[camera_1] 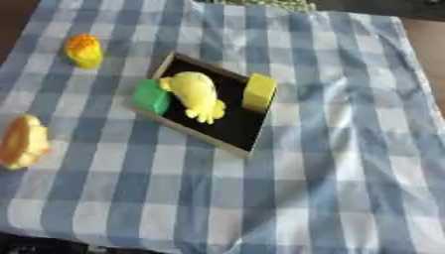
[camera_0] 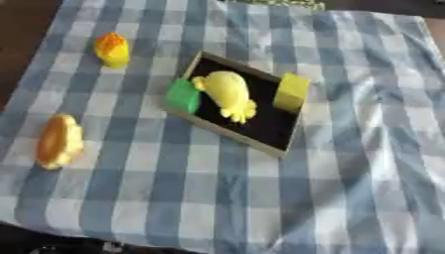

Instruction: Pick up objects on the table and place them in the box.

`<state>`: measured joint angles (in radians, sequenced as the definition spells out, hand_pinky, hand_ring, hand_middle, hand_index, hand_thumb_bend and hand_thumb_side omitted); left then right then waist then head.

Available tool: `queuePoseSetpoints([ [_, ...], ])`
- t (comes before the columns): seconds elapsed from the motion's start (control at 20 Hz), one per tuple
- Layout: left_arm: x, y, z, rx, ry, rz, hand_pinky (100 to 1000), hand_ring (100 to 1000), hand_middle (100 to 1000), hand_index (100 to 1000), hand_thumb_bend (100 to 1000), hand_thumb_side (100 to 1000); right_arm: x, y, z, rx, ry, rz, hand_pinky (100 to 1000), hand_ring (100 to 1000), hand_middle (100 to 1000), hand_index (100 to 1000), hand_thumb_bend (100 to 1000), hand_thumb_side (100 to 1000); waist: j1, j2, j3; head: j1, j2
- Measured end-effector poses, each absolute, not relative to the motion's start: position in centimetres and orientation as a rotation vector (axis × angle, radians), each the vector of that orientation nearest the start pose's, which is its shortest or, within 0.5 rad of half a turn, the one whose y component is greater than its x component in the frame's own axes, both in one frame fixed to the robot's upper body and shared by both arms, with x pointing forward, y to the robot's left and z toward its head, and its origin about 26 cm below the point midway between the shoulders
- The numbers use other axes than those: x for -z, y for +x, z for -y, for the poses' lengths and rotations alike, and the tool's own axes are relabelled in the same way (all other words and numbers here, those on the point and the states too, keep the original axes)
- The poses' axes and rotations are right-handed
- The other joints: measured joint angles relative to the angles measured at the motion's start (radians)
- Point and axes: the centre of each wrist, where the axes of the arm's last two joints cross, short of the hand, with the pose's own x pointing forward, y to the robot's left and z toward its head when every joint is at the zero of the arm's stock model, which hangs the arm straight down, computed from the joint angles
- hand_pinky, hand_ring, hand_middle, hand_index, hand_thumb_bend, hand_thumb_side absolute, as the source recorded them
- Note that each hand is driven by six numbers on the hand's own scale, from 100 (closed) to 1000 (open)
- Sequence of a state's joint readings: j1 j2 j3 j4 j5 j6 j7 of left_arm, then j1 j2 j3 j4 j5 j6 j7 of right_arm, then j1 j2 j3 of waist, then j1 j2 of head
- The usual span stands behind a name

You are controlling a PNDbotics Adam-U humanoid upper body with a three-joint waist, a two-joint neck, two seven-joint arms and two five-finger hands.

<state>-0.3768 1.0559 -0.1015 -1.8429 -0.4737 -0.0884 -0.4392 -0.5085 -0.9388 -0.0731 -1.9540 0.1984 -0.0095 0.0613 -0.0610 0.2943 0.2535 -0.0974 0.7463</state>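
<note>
A shallow box (camera_0: 276, 130) with a black floor and a pale wooden rim lies askew in the middle of the checked cloth. Inside it rests a yellow toy (camera_0: 228, 93) with a rounded body and small lobes at its near end. A green block (camera_0: 184, 95) sits on the box's left rim and a yellow block (camera_0: 291, 92) on its right rim. On the cloth at the far left lies a small yellow and orange object (camera_0: 112, 49). A larger orange and yellow rounded object (camera_0: 58, 141) lies at the near left. Neither hand shows in either view.
The blue and white checked cloth (camera_0: 347, 188) covers the table. A dark brown surface (camera_0: 22, 39) shows past the cloth's left edge. The cloth's near edge drops into darkness at the bottom left.
</note>
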Motion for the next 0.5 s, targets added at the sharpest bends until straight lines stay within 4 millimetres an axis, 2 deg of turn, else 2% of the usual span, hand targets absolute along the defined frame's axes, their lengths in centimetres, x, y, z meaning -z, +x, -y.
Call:
queuePoseSetpoints([
  [0.5,-27.3,31.4,-33.7,1.737,0.988,1.453,933,883,837,937,846,321,-33.7,29.4,33.2,1.390,1.332,-3.089,841,708,688,777,100,100,0.000,0.000,-0.002,-0.001,-0.001],
])
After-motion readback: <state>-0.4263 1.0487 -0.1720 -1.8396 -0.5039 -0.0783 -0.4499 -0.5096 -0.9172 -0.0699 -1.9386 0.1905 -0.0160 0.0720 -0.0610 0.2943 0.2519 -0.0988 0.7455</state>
